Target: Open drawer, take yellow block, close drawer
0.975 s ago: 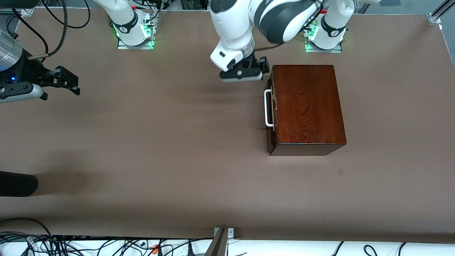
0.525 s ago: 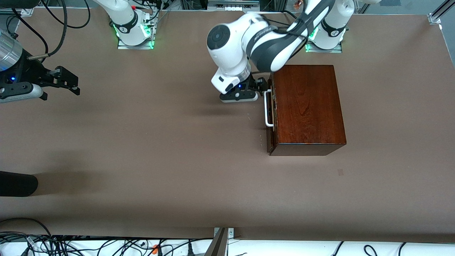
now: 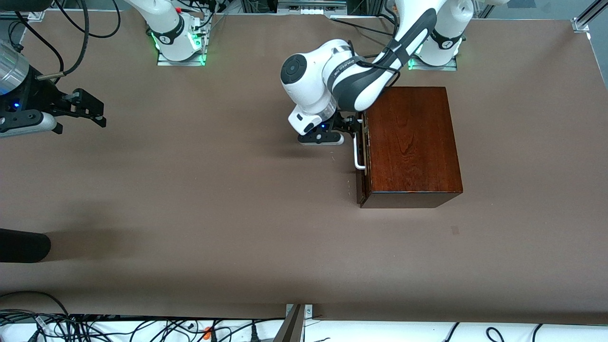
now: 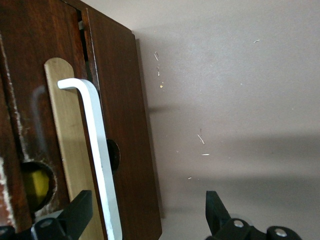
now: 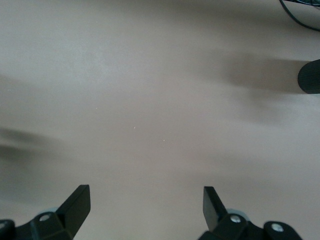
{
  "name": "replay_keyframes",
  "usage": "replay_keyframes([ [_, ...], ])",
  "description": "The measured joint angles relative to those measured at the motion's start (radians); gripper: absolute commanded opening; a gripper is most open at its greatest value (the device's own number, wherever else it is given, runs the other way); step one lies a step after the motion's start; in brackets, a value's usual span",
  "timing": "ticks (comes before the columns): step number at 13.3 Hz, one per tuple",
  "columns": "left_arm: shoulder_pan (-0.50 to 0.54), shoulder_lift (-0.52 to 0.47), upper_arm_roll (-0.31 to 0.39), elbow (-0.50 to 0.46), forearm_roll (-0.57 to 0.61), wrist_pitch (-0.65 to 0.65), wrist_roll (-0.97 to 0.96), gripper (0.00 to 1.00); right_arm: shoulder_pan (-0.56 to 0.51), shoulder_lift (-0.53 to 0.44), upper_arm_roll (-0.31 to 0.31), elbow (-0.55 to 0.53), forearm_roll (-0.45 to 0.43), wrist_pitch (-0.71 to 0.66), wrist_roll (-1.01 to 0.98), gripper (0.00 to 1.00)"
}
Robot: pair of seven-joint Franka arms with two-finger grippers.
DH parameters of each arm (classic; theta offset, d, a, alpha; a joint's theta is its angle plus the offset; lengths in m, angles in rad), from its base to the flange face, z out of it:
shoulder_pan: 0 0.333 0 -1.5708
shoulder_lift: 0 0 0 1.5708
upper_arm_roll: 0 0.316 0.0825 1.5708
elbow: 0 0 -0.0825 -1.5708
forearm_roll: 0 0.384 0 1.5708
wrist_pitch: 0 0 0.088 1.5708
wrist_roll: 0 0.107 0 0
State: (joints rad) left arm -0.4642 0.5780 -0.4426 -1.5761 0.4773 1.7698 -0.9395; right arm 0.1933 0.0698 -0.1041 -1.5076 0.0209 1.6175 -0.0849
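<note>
Now my left hand straddles, fingers spread, the glossy reddish-brown drawer's white bar handle; my right hand waits open over the brown desk.

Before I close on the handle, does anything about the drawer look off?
Nothing looks damaged or spilled. The drawer is shut in its box, its white handle between the open fingers of the left gripper. Something yellow shows through a hole in the drawer front. The right gripper waits, open.
</note>
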Motion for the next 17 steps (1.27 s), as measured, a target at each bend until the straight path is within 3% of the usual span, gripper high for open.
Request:
replay_keyframes([
  [17, 0.004, 0.059, 0.010, -0.003, 0.029, 0.084, -0.070, 1.00, 0.019, 0.000, -0.002, 0.000, 0.000, 0.007, 0.000, 1.00],
])
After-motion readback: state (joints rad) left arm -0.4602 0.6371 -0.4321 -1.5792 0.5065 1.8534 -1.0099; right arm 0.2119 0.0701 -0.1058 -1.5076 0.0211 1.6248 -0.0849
